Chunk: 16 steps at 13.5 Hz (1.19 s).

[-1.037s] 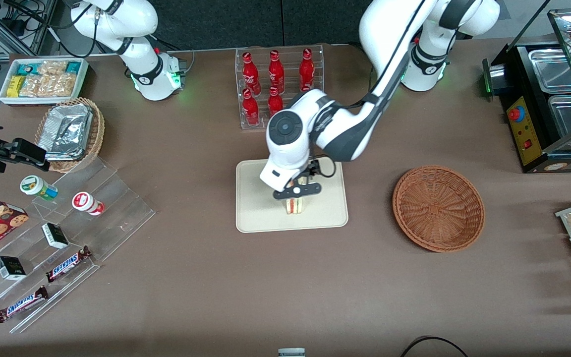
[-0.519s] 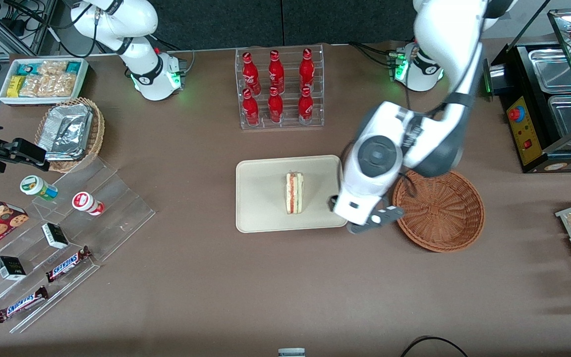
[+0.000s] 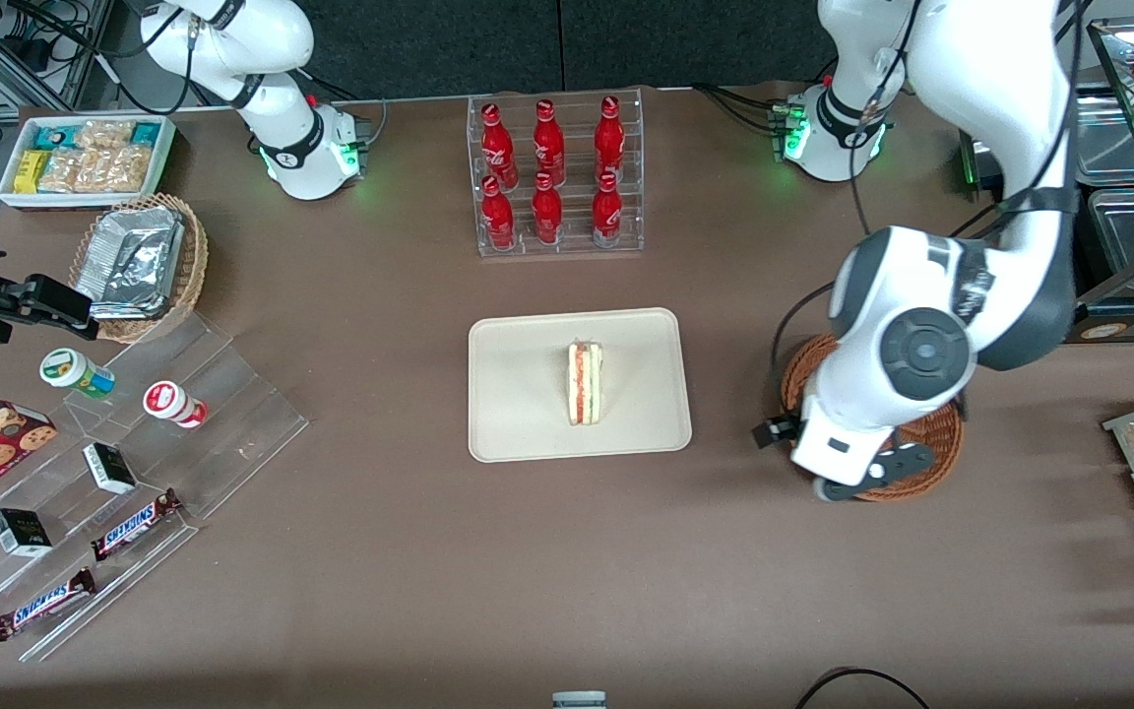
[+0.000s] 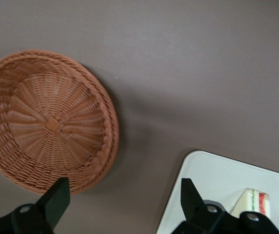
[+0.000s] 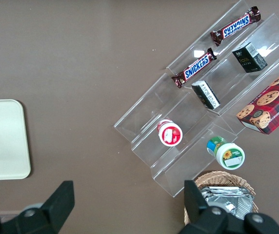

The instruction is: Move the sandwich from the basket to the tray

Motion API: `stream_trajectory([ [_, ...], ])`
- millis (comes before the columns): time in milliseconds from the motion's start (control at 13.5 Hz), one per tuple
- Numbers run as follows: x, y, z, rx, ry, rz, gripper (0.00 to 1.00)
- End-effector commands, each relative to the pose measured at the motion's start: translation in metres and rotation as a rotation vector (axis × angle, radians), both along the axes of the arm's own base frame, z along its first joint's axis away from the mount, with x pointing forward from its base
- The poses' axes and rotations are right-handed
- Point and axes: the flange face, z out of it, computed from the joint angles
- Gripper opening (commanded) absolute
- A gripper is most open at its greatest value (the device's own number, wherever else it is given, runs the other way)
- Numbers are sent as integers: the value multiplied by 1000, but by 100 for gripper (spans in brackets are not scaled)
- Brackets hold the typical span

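Front view: brown table; tool open above basket.

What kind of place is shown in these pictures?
Probably a mock snack shop or kiosk counter set up for robot trials: red drink bottles in a clear rack, Snickers bars on acrylic steps, a sandwich on a tray. The open pincer hangs above the basket.
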Motion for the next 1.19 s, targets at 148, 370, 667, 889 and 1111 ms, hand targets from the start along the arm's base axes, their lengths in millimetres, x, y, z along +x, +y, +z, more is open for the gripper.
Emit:
stream_trajectory([
  [148, -30, 58, 36, -72, 61, -122, 100],
  [370, -52, 86, 52, -96, 186, -267, 100],
  [667, -88, 121, 79, -90, 183, -274, 100],
  [889, -109, 144, 119, -80, 151, -270, 100],
  [1111, -131, 165, 153, -77, 152, -291, 100],
])
